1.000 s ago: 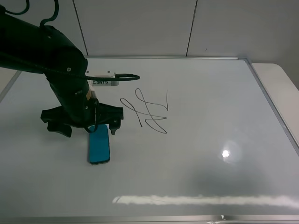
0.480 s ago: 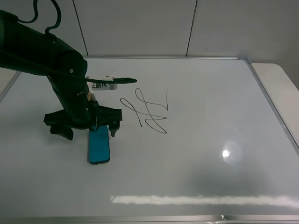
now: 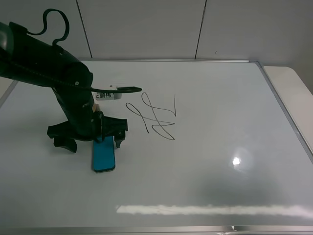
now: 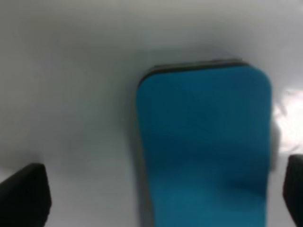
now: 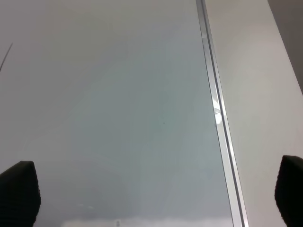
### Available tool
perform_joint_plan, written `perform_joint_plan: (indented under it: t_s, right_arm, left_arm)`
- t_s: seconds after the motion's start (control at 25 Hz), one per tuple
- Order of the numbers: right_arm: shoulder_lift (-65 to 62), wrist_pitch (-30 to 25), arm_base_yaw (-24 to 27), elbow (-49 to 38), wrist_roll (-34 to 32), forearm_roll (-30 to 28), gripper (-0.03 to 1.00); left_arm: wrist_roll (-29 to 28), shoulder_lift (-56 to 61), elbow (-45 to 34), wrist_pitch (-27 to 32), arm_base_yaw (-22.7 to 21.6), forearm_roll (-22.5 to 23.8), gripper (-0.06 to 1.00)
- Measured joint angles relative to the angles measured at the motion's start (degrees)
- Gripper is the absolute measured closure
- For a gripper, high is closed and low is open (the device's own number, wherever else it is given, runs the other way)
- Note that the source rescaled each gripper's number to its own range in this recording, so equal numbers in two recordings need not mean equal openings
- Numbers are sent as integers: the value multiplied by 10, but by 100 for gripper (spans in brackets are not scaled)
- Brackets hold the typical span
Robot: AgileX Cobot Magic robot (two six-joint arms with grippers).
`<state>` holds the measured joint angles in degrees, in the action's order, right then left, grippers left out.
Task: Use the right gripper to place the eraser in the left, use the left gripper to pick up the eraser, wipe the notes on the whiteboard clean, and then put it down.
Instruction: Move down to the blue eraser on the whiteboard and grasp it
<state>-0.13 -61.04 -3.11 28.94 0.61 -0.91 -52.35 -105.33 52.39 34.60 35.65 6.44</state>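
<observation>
Left gripper (image 3: 92, 142) spread wide over the eraser (image 3: 103, 156), not yet gripping.
Exterior high: the arm bends steeply down over the eraser's far end, on the whiteboard (image 3: 220, 122) left of the notes (image 3: 154, 117); best lowered squarely before closing. Left wrist: the eraser lies between parted fingers (image 4: 23, 194), clear of both. Right wrist: the right gripper (image 5: 155, 191) hangs open and empty over bare board.

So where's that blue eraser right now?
The eraser lies on the whiteboard, left side of the high view, under the left gripper, near the notes.
</observation>
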Motion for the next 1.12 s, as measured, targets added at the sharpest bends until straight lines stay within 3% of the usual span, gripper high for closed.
perform_joint_plan:
  t_s: [0.72, 0.92, 1.12]
  right_arm:
    - [0, 0, 0, 0, 0, 0, -3]
    - [0, 0, 0, 0, 0, 0, -3]
    - [0, 0, 0, 0, 0, 0, -3]
  left_arm:
    - [-5, 9, -7, -2, 5, 0, -6]
    - [-5, 9, -7, -2, 5, 0, 1]
    - [-5, 9, -7, -2, 5, 1, 14]
